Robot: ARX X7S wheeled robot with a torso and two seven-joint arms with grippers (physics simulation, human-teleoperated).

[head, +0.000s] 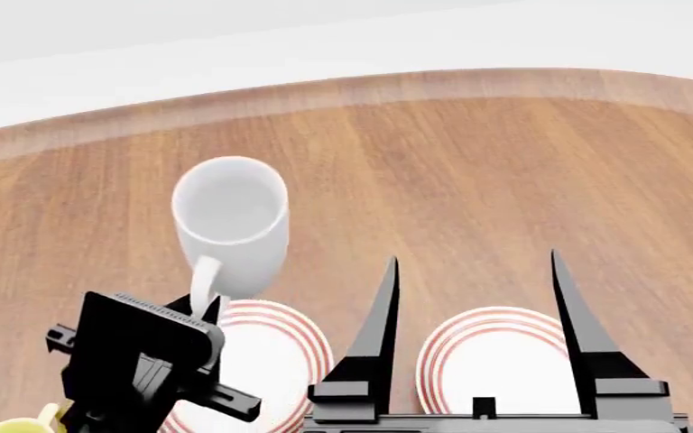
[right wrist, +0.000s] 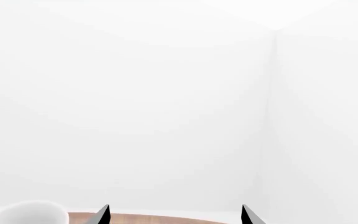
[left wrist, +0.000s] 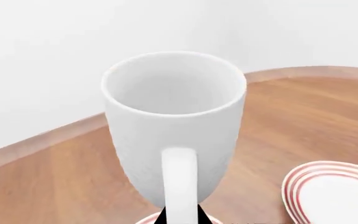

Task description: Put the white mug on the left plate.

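Left gripper point(head: 202, 311) pinches white mug point(head: 231, 219) by its handle (upright) above left plate point(head: 277, 361); my right gripper point(head: 473, 271) hangs open.

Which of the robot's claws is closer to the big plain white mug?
The left. The left gripper grips the large glossy all-white mug by its handle. The right gripper hangs open, apart from it, above the other red-ringed plate.

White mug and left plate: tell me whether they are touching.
Cannot tell. In the head view the white mug overlaps the left plate; its base is hidden in every view.
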